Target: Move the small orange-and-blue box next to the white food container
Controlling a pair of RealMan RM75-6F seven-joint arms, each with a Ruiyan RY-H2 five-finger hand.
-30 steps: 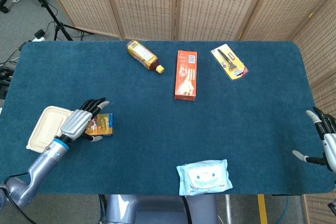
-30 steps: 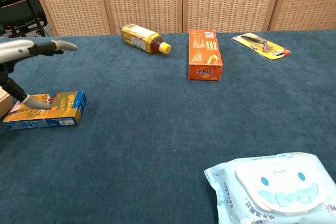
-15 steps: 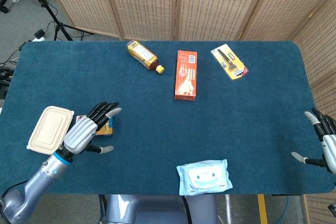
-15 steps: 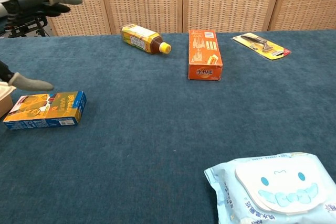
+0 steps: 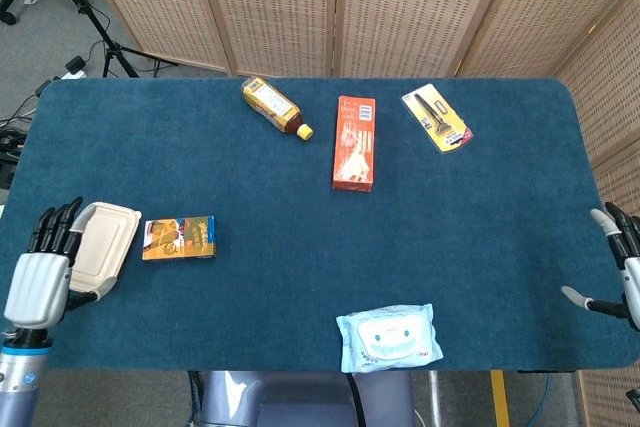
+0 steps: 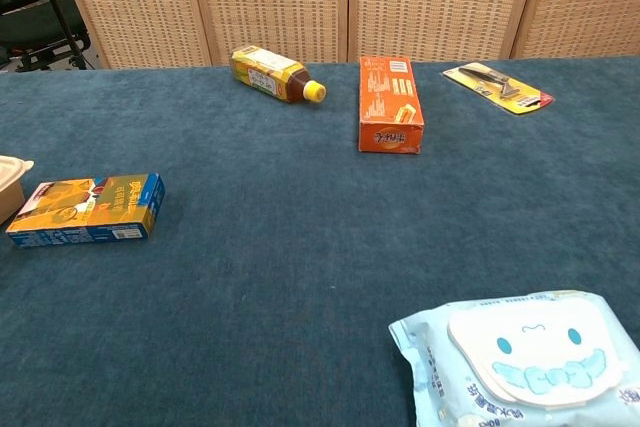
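The small orange-and-blue box (image 5: 179, 238) is seen lying flat on the blue table (image 5: 250, 177) at the lower left of the head view, just beside the right edge of the white food container (image 5: 98, 245), with a narrow strip of cloth between them. In the chest view the box (image 6: 88, 209) appears at the left edge, and only a corner of the container (image 6: 10, 185) is shown.

The left hand (image 5: 42, 272) is found at the far lower left of the head view, over the table's edge beside the container; its fingers are held straight and apart, and nothing is gripped. The right hand (image 5: 622, 272) is seen at the lower right edge, partly cut off, with fingers spread and nothing held.

Near the top centre, a bottle with a yellow cap (image 5: 273, 106) is laid on its side, a long orange carton (image 5: 354, 143) is set to its right, and a yellow-backed blister pack (image 5: 436, 118) lies further right. A pack of wet wipes (image 5: 389, 337) rests at the bottom centre.
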